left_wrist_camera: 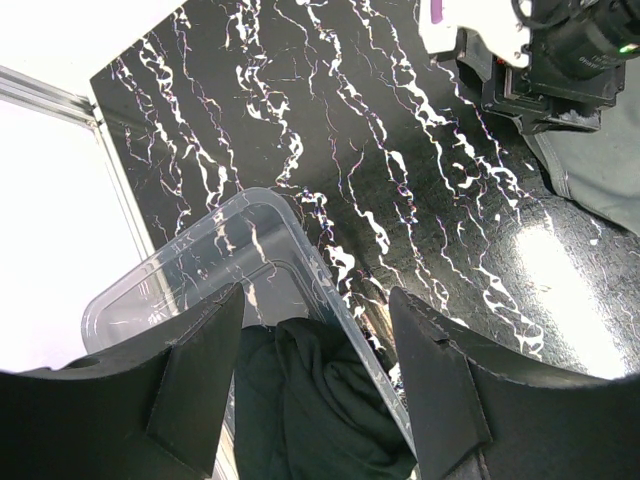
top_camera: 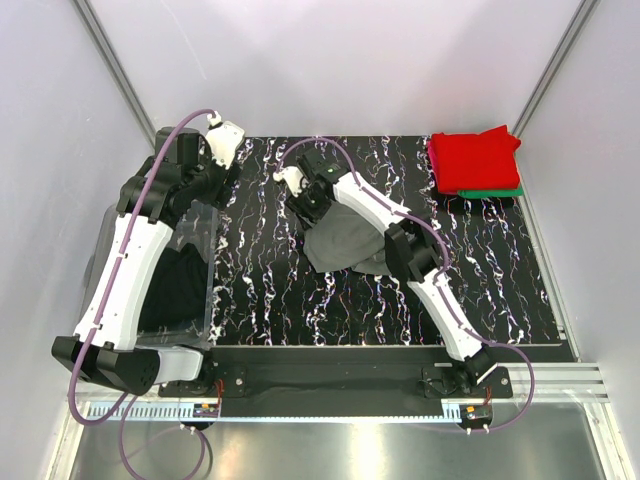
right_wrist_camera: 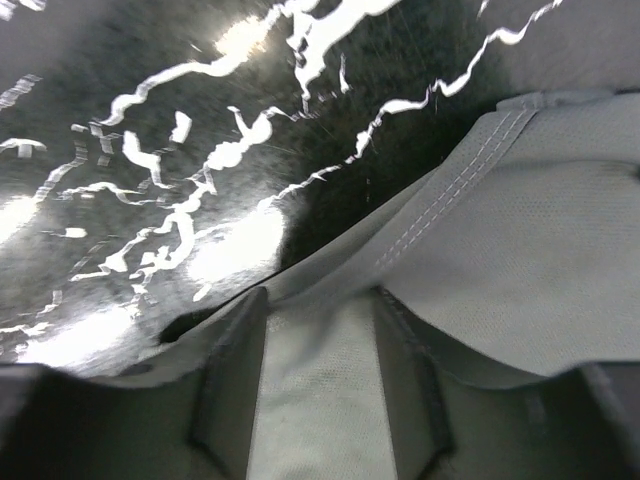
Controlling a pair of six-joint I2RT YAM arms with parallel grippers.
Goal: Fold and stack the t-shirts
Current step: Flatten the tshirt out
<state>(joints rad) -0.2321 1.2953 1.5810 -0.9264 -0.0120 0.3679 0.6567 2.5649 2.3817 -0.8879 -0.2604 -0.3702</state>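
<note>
A dark grey t-shirt (top_camera: 345,245) lies crumpled on the marbled black table (top_camera: 300,300) near the middle. My right gripper (top_camera: 306,218) is pressed down at its far left edge. In the right wrist view the jaws (right_wrist_camera: 320,350) stand apart, with the grey cloth (right_wrist_camera: 520,240) spread flat between and around the fingers. My left gripper (top_camera: 205,185) hangs open over the far end of the clear tub (top_camera: 207,255). The black t-shirt (left_wrist_camera: 310,400) in the tub shows between its fingers, untouched. A folded red t-shirt (top_camera: 472,155) lies on a green one (top_camera: 495,192) at the back right corner.
The clear tub's rim (left_wrist_camera: 200,240) runs between the left fingers. The right arm's wrist (left_wrist_camera: 540,70) is close by, at the top right of the left wrist view. White walls and metal posts enclose the table on three sides.
</note>
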